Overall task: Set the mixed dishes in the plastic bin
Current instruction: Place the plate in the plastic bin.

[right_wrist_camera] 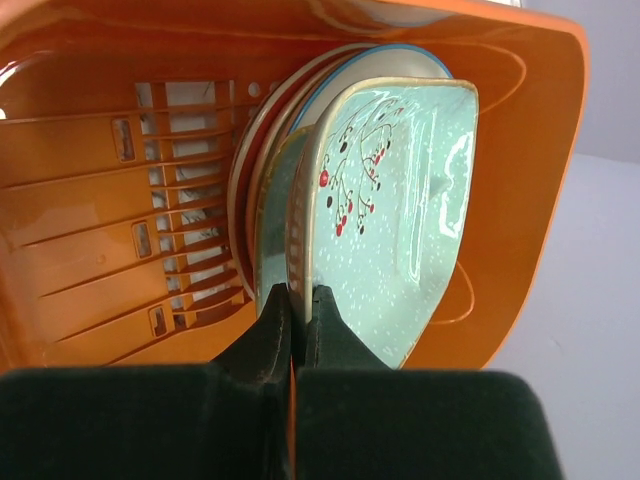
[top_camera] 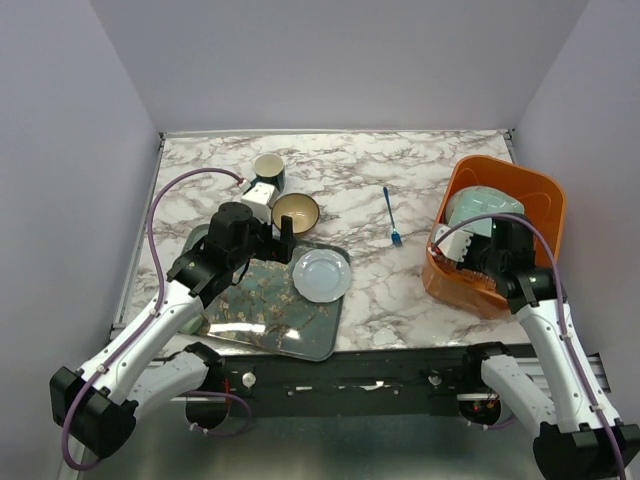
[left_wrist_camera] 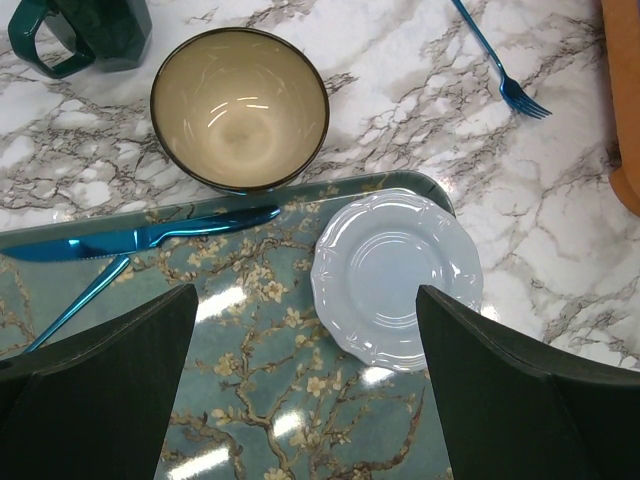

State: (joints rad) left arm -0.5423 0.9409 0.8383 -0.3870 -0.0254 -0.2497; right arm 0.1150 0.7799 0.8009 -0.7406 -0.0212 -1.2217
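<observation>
The orange plastic bin (top_camera: 535, 195) stands tilted at the right, with several plates (right_wrist_camera: 262, 140) on edge inside it. My right gripper (right_wrist_camera: 300, 300) is shut on the lower rim of a mint rectangular dish (right_wrist_camera: 400, 220) that stands upright against those plates; from above the right gripper (top_camera: 470, 250) is over the bin's middle. My left gripper (left_wrist_camera: 305, 295) hangs open over the floral tray (left_wrist_camera: 260, 400), holding nothing. A pale blue scalloped plate (left_wrist_camera: 397, 280) lies on the tray's corner by the right finger. A brown bowl (left_wrist_camera: 240, 105) and a dark green mug (left_wrist_camera: 85, 35) stand beyond the tray.
A blue knife (left_wrist_camera: 140, 238) and another blue utensil (left_wrist_camera: 75, 305) lie on the tray. A blue fork (top_camera: 391, 215) rests on the marble table (top_camera: 380, 280) between tray and bin. Walls close in at the back and on both sides.
</observation>
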